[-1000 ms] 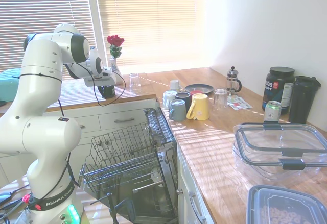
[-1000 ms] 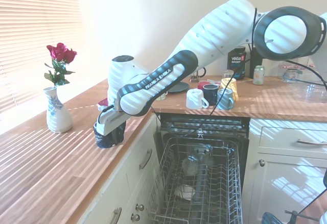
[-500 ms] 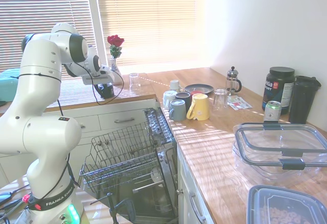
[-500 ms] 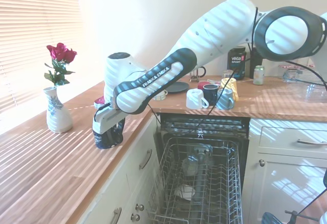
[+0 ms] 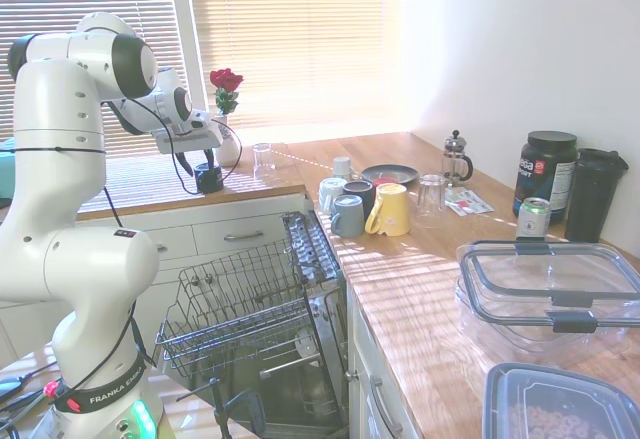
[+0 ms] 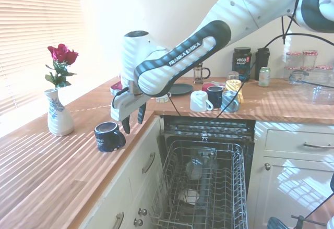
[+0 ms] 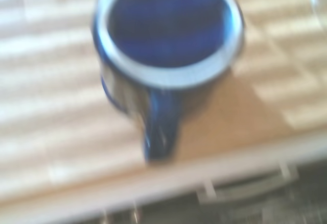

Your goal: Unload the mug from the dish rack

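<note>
The glossy dark mug (image 6: 109, 136) stands upside down on the wooden counter near its front edge, beside the vase; it also shows small in the first exterior view (image 5: 209, 178). My gripper (image 6: 133, 124) hangs open a little above the mug and to its dishwasher side, holding nothing and clear of it (image 5: 192, 157). In the wrist view the mug (image 7: 168, 30) is seen blurred from above, its handle pointing toward the counter's edge. The grey wire dish rack (image 6: 237, 187) is pulled out of the open dishwasher below (image 5: 200, 304).
A white vase with a red rose (image 6: 58, 111) stands just behind the mug. A clear glass (image 5: 263, 159) sits nearby. Grey-blue, yellow and other mugs (image 5: 365, 207) cluster past the dishwasher. A glass (image 6: 195, 166) lies in the rack. Plastic containers (image 5: 545, 294) fill the near counter.
The gripper has let go of the mug and risen up and away from it. The mug stays standing on the counter.
</note>
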Action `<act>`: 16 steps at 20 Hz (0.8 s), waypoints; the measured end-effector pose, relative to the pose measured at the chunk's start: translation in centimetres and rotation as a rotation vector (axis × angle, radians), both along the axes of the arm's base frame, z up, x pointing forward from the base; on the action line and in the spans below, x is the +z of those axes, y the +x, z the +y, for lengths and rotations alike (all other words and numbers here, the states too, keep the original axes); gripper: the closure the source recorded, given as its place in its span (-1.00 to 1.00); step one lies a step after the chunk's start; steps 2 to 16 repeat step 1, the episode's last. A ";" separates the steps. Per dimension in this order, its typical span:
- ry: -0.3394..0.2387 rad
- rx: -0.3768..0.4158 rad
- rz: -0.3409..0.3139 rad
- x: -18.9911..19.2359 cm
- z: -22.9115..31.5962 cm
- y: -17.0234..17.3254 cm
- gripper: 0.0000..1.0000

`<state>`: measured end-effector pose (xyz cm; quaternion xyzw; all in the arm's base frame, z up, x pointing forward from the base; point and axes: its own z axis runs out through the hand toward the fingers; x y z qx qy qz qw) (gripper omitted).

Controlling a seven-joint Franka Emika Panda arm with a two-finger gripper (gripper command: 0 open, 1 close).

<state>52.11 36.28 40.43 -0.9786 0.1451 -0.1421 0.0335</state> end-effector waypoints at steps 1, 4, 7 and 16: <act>-0.009 -0.015 0.017 -0.5 -1.6 -0.5 -1.00; -0.009 -0.015 0.017 -0.5 -1.6 -0.5 -1.00; -0.009 -0.015 0.017 -0.5 -1.6 -0.5 -1.00; -0.009 -0.015 0.017 -0.5 -1.6 -0.5 -1.00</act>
